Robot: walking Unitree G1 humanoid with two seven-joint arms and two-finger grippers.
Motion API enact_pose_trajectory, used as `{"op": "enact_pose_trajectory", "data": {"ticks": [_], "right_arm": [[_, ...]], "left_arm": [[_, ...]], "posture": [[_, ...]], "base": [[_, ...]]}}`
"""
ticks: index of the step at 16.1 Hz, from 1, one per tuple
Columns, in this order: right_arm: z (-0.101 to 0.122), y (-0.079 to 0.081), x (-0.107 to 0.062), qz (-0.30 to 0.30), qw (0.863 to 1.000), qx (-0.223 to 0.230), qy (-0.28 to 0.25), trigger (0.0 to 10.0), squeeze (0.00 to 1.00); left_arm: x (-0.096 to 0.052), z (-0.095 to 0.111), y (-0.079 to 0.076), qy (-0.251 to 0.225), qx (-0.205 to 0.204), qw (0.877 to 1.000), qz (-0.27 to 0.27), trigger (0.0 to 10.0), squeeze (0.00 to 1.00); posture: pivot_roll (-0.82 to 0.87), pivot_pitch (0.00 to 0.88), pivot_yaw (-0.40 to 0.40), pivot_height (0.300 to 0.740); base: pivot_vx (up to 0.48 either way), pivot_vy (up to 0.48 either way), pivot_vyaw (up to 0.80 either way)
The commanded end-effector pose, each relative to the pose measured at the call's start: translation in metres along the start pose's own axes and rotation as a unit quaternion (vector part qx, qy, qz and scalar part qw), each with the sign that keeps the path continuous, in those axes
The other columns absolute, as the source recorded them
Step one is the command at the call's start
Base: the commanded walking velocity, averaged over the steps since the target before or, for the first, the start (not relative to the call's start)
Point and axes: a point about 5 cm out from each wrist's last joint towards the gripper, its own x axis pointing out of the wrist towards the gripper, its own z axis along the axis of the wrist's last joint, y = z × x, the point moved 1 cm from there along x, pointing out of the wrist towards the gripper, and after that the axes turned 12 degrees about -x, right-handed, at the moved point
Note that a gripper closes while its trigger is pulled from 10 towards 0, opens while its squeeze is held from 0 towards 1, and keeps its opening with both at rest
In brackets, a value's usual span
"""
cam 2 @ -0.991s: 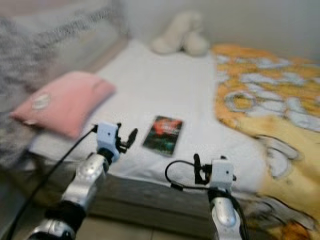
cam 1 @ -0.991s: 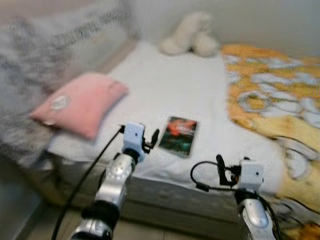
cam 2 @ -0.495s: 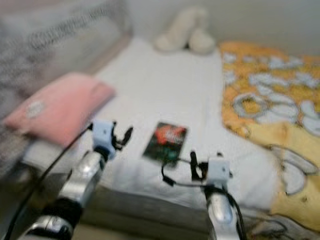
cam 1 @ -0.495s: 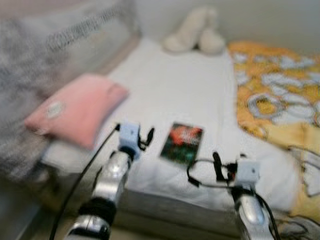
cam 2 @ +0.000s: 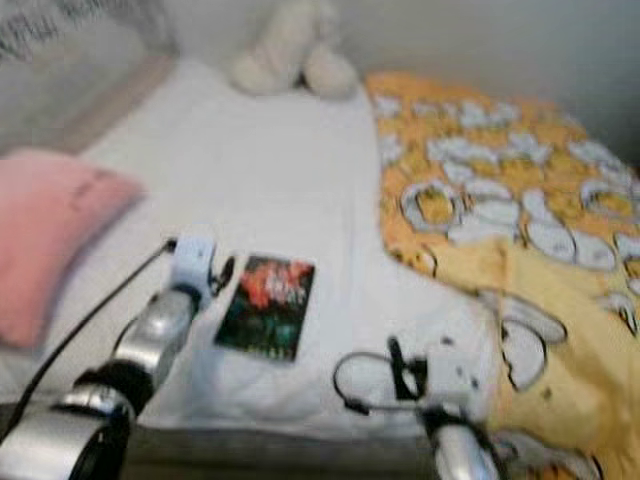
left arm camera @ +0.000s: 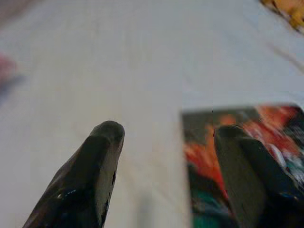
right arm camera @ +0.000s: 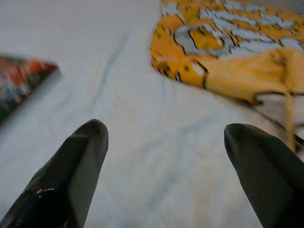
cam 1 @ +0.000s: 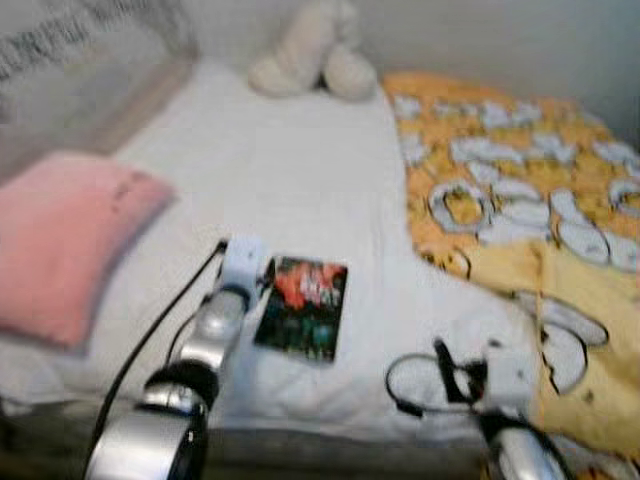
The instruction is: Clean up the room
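Observation:
A book with a dark red and green cover (cam 1: 304,306) lies flat on the white bed sheet (cam 1: 280,170) near the bed's front edge. My left gripper (left arm camera: 166,135) is open well above the sheet at the book's left edge, one finger (left arm camera: 240,166) over the cover, the other (left arm camera: 95,161) over bare sheet. My right gripper (right arm camera: 164,135) is open and empty, well over the sheet to the right of the book (right arm camera: 21,80), close to the yellow patterned blanket (right arm camera: 228,52). The eye views are blurred.
A pink pillow (cam 1: 60,235) lies at the left of the bed. A pale plush toy (cam 1: 310,50) sits at the far end by the wall. The yellow blanket (cam 1: 520,200) covers the bed's right side. A grey patterned cushion (cam 1: 80,60) leans at the far left.
The camera has come closer to the bed and swung right. My left gripper has reached forward to the book's left edge. The right arm now sits lower in the picture.

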Motion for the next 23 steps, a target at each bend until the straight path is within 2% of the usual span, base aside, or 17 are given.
{"op": "enact_pose_trajectory", "data": {"ticks": [1,4,5,6,8,9,12,13,15,16,19,21,22,23], "right_arm": [[0.007,-0.009,-0.008,-0.006,1.000,-0.006,-0.012,10.0,0.00],[0.014,-0.009,-0.018,0.003,1.000,-0.002,-0.018,10.0,0.00],[0.019,-0.001,-0.025,0.033,0.999,0.000,-0.027,10.0,0.00],[0.020,0.000,-0.026,0.041,0.999,-0.001,-0.028,10.0,0.00],[0.018,0.006,-0.039,0.066,0.998,-0.010,-0.022,10.0,0.00],[0.016,0.007,-0.043,0.072,0.997,-0.013,-0.017,10.0,0.00],[0.013,0.008,-0.051,0.079,0.997,-0.011,-0.006,10.0,0.00],[0.011,0.011,-0.056,0.086,0.996,-0.008,0.002,10.0,0.00],[0.009,0.013,-0.060,0.092,0.996,-0.007,0.010,10.0,0.00],[0.007,0.015,-0.062,0.096,0.995,-0.005,0.014,10.0,0.00],[0.006,0.017,-0.064,0.100,0.995,-0.001,0.019,10.0,0.00],[0.005,0.018,-0.063,0.101,0.995,0.001,0.024,10.0,0.00],[0.005,0.018,-0.061,0.100,0.995,0.001,0.023,10.0,0.00],[0.005,0.017,-0.059,0.100,0.995,0.001,0.024,10.0,0.00]], "left_arm": [[0.004,0.005,-0.019,-0.004,-0.001,1.000,-0.022,10.0,0.00],[0.004,0.005,-0.020,-0.010,0.010,1.000,-0.004,10.0,0.00],[0.004,0.009,-0.012,-0.025,0.029,0.999,0.022,10.0,0.00],[0.004,0.010,-0.011,-0.030,0.037,0.999,0.026,10.0,0.00],[0.005,0.019,0.002,-0.057,0.089,0.992,0.069,10.0,0.00],[0.004,0.021,0.005,-0.065,0.099,0.990,0.079,10.0,0.00],[0.002,0.013,0.006,-0.052,0.077,0.993,0.074,10.0,0.00],[-0.001,0.004,0.015,-0.032,0.051,0.994,0.096,10.0,0.00],[-0.003,-0.001,0.022,-0.024,0.033,0.993,0.115,10.0,0.00],[-0.005,-0.008,0.025,-0.010,-0.030,0.993,0.118,10.0,0.00],[-0.008,-0.015,0.022,-0.003,-0.062,0.993,0.101,10.0,0.00],[-0.012,-0.029,0.019,0.032,-0.122,0.989,0.080,10.0,0.00],[-0.013,-0.036,0.011,0.055,-0.118,0.990,0.048,10.0,0.00],[-0.014,-0.045,0.003,0.089,-0.071,0.993,0.020,10.0,0.00]], "posture": [[-0.10,0.207,-0.143,0.740],[-0.13,0.254,-0.168,0.740],[-0.15,0.275,-0.175,0.740],[-0.15,0.275,-0.175,0.740],[-0.15,0.298,-0.182,0.740],[-0.15,0.300,-0.181,0.740],[-0.15,0.306,-0.182,0.740],[-0.15,0.308,-0.181,0.740],[-0.15,0.310,-0.181,0.740],[-0.14,0.309,-0.179,0.740],[-0.14,0.303,-0.172,0.740],[-0.13,0.294,-0.169,0.740],[-0.13,0.289,-0.169,0.740],[-0.12,0.290,-0.170,0.740]], "base": [[0.000,0.000,0.00],[0.000,0.000,0.00],[0.000,0.000,0.00],[0.000,0.000,0.00],[0.000,0.000,0.00],[0.000,0.000,0.00],[0.000,0.000,0.00],[0.000,0.000,0.00],[0.000,0.000,0.00],[0.000,0.000,0.00],[0.000,0.000,0.00],[0.000,0.000,0.00],[0.000,0.000,0.00],[0.000,0.000,0.00]]}}
